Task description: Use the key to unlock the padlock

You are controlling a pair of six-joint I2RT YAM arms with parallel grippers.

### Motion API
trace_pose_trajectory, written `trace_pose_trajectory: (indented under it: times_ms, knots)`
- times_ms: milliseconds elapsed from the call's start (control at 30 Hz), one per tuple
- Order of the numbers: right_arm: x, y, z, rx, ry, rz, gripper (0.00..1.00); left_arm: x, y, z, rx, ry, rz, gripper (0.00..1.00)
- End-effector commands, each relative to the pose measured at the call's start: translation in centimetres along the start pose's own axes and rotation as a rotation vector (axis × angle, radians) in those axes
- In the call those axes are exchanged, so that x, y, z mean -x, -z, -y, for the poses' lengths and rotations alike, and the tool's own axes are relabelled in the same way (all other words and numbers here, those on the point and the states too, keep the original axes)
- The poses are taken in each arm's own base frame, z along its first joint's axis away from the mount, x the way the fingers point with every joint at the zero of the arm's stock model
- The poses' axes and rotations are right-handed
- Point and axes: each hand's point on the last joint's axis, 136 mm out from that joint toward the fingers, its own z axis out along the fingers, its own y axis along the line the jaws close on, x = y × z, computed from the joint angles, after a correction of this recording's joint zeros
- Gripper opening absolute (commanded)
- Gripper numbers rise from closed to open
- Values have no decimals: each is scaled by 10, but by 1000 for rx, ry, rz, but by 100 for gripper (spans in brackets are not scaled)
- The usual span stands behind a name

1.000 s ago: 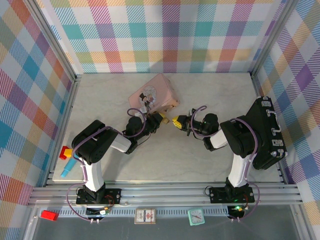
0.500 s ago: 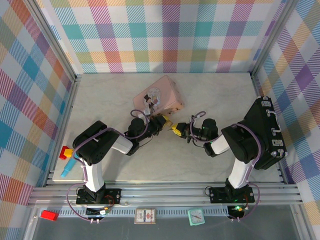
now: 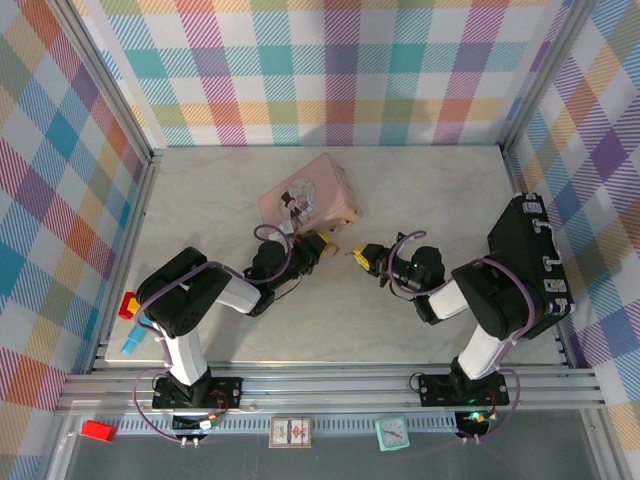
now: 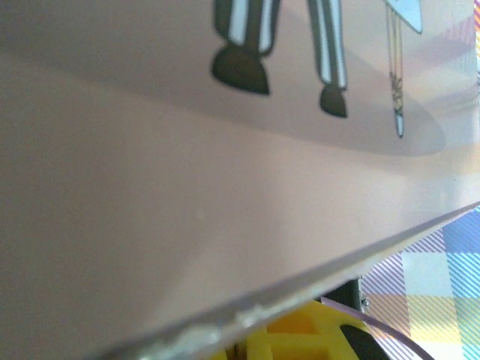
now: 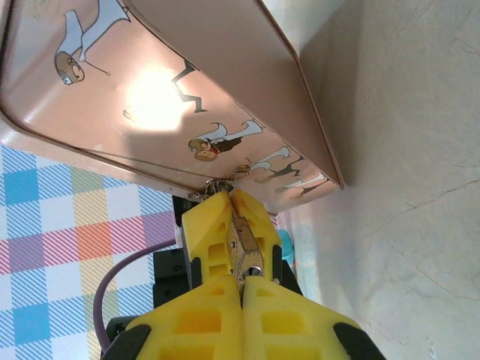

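Observation:
My left gripper (image 3: 322, 243) is shut on the small brass padlock (image 5: 246, 241) just in front of the pink tin. In the right wrist view its yellow fingers (image 5: 208, 225) clamp the padlock body, and the silvery keyhole end (image 5: 250, 271) faces my right gripper (image 5: 241, 283). That right gripper (image 3: 360, 253) is shut, its tips a little short of the keyhole. The key sticks out from its tips towards the keyhole. The shackle end sits against the tin's edge. In the left wrist view a bit of yellow finger (image 4: 300, 339) shows under the tin lid.
The pink tin (image 3: 307, 197) lies directly behind both grippers, touching the left one. A black case (image 3: 530, 265) stands at the right wall. A blue pen-like stick (image 3: 137, 335) and a red block (image 3: 130, 303) lie at the left edge. Checked walls enclose the table.
The right gripper closed in on the left one, then backed off slightly to the right. The left gripper and the tin shifted a little right, then back left.

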Motion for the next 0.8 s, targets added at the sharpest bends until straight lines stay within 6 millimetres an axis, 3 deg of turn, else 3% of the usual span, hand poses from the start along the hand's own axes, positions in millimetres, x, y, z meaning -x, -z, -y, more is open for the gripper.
trace_pose_trajectory:
  times_ms: [0, 167, 767]
  knots:
    - [1, -8, -25, 76, 6, 20, 0, 18, 5, 29, -83, 47, 90, 0]
    - [-1, -15, -37, 104, 3, 10, 0, 23, 5, 34, -109, 86, 115, 0]
    - [-3, -27, -37, 108, 1, 13, 0, 30, 6, 29, -120, 198, 155, 0]
